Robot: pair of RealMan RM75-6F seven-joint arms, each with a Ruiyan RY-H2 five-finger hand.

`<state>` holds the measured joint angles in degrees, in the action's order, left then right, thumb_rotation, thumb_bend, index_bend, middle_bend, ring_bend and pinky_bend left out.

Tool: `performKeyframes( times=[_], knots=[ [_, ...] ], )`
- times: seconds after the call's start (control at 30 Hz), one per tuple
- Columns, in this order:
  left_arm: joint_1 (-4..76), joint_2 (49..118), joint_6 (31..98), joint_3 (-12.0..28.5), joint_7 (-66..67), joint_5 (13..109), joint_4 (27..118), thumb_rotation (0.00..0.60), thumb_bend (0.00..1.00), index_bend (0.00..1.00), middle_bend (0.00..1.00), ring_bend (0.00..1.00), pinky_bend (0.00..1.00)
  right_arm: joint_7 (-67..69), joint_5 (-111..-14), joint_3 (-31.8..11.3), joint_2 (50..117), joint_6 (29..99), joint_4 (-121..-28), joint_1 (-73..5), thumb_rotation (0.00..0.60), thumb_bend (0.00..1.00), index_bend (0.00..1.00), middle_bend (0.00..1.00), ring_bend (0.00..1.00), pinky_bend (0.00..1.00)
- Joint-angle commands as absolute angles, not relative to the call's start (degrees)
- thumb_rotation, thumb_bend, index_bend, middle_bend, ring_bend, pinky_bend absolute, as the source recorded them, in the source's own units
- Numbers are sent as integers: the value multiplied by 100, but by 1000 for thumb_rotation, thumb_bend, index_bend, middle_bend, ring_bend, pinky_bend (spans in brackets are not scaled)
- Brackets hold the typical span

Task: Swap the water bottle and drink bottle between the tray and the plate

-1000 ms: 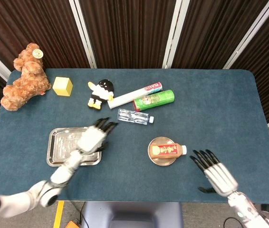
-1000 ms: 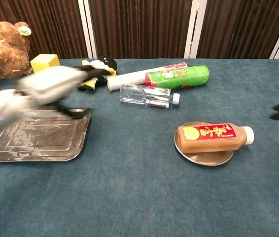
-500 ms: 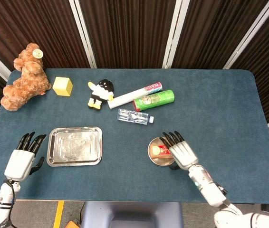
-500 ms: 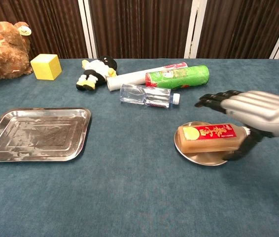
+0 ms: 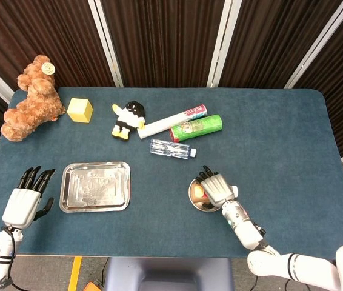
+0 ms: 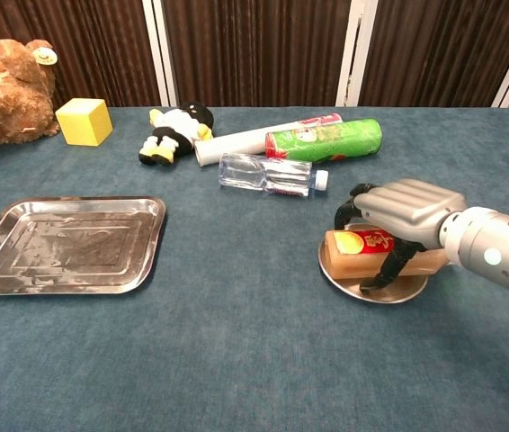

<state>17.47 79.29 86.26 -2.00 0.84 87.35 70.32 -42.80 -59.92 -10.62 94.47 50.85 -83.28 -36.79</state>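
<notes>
Left hand (image 5: pixel 25 204): hangs at the near-left edge of the bench (image 5: pixel 280 145), just beside the tray, fingers spread and holding nothing — half a second ago it sat in nearly the same spot, so it is out of play for now.
Tray (image 6: pixel 66 245): lies flat at the left and holds nothing; it looks ready to take the drink bottle.
Water bottle (image 6: pixel 268 174): lies on its side on the bench just in front of the green can (image 6: pixel 325 139), cap to the right, on neither tray nor plate; it has not moved.
Drink bottle (image 6: pixel 349 245): lies on the plate (image 6: pixel 362 286), its red label partly covered.
Right hand (image 6: pixel 398 220): half a second ago it hovered over the bottle with fingers straight; now the fingers curl down over the far side and the thumb hooks the near side — it grips the bottle, which is not yet lifted.
Meaning: the first half of the swap is starting; judging by the grip, a lift and carry to the tray comes next.
</notes>
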Motion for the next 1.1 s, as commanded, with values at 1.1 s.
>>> performKeyframes(
  times=[1.1],
  knots=[
    [1601,7850,8515,54,23,8983,7131,600,426,0,132,20,81,-4124,-7797,-117,9553,5713,-9853,-3783,600,333,785,712,748,949]
  ],
)
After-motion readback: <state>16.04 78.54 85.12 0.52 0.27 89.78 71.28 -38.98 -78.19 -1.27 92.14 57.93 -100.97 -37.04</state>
